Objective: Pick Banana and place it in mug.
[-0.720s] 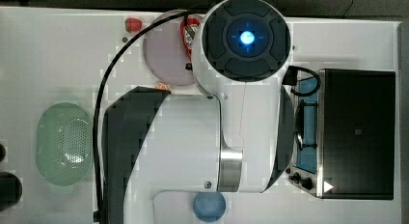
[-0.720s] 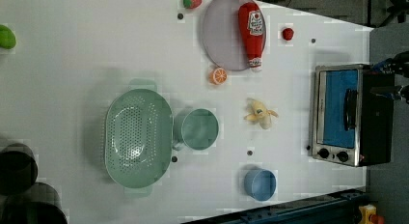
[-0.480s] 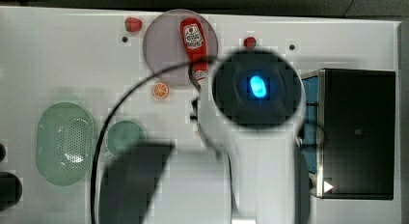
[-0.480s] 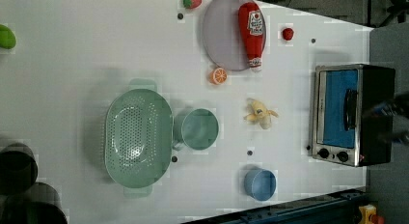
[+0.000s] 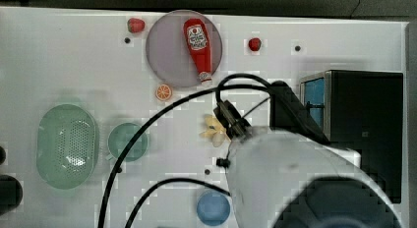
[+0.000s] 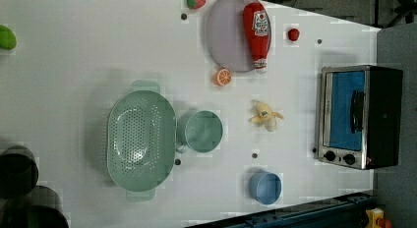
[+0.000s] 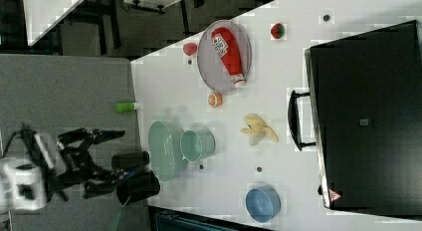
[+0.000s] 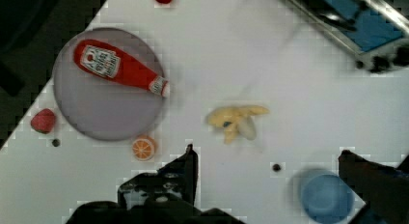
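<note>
The banana (image 6: 265, 116) lies on the white bench (image 6: 74, 56), between the pale-green mug (image 6: 203, 131) and the toaster oven (image 6: 359, 116) (peel partly splayed). The mug stands beside the perforated basket (image 6: 141, 139). In the wrist view the pincer (image 8: 270, 173) hangs spread wide above the bench, holding nothing, the banana just beyond its fingers (image 8: 188, 168).

A flat white rectangular table (image 7: 179, 86) fills the scene. Beside its edge in the right view lies grey floor (image 7: 64, 91), dark beyond it.
</note>
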You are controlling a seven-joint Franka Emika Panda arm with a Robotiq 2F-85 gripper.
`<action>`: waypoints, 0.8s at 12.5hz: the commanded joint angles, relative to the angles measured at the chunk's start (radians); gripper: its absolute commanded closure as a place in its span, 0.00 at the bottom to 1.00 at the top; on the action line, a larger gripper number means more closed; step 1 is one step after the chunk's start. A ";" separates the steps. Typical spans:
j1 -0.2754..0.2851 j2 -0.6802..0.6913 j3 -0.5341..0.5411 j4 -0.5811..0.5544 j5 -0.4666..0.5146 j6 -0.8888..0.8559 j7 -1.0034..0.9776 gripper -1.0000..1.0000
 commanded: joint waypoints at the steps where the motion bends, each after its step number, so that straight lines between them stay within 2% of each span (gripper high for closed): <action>1: 0.000 0.135 0.021 -0.167 0.000 0.102 -0.050 0.00; 7: -0.001 0.253 0.012 -0.413 0.000 0.519 -0.119 0.00; 10: -0.001 0.341 0.009 -0.493 0.000 0.677 -0.119 0.00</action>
